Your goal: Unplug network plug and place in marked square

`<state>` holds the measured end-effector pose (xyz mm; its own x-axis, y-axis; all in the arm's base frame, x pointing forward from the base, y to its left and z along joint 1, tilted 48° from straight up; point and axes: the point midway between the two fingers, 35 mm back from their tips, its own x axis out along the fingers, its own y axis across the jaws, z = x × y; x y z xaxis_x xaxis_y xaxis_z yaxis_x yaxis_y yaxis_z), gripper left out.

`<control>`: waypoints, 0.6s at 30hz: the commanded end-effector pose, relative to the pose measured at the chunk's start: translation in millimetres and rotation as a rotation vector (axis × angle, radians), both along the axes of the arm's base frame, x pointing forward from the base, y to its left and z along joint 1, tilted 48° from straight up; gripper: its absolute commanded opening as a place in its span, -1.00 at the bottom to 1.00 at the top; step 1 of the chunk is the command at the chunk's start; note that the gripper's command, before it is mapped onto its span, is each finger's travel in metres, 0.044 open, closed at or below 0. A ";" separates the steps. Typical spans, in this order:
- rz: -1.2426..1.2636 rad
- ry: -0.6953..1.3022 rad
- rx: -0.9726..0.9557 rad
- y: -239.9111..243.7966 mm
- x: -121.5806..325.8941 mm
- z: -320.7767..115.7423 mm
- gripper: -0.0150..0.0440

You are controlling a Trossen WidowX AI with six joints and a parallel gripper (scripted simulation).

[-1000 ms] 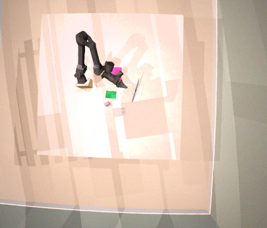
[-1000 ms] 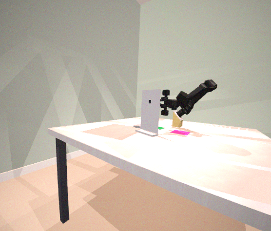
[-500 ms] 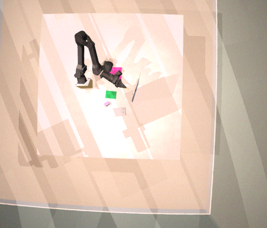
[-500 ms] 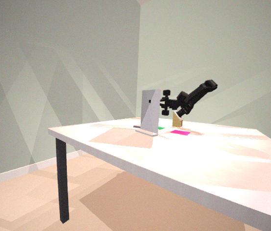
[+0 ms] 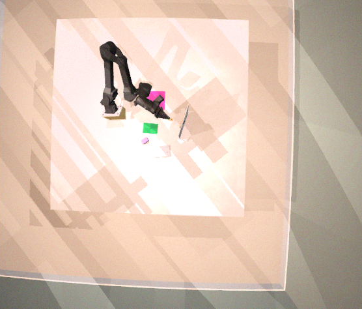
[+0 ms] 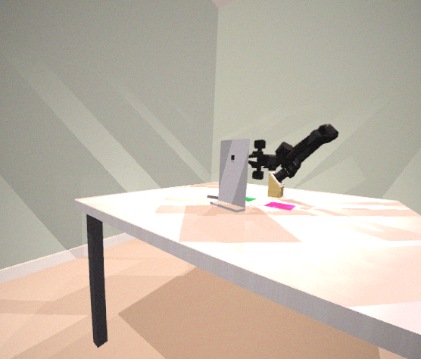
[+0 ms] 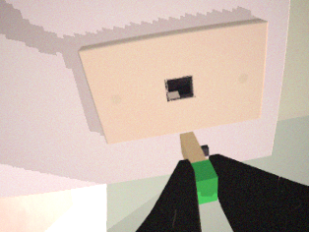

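Observation:
The upright panel (image 5: 183, 122) (image 6: 234, 181) (image 7: 44, 113) carries a beige plate (image 7: 138, 88) whose square socket (image 7: 181, 87) has no plug in it. My gripper (image 5: 170, 118) (image 6: 251, 159) (image 7: 199, 167) is shut on the plug, whose tan front and green body (image 7: 207, 189) show between the fingertips in the wrist view. The plug points toward the panel, clear of the socket. A small dark piece (image 7: 205, 150) shows beside the plug's front; the tab cannot be told apart surely. A magenta square (image 5: 161, 96) (image 6: 280, 205) lies flat on the table, partly under the arm.
A green rectangle (image 5: 150, 128) (image 6: 250, 199) lies on the table between the arm's base (image 5: 116, 115) (image 6: 275, 189) and the panel. A small lilac block (image 5: 144, 140) is beside it. A pale flat object (image 5: 165, 150) lies farther along, faint against the table.

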<state>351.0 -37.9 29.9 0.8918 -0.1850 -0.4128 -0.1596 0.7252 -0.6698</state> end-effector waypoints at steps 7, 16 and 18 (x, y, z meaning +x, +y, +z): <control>0.000 0.000 0.000 -0.6 -3.5 0.8 -0.49; 0.001 0.001 -0.001 -13.0 -4.2 15.5 -0.49; 0.002 0.001 -0.001 -16.0 -4.7 19.1 -0.49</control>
<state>346.0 -50.0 43.3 0.8899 -0.1856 -0.4168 -0.1615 0.7261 -0.6683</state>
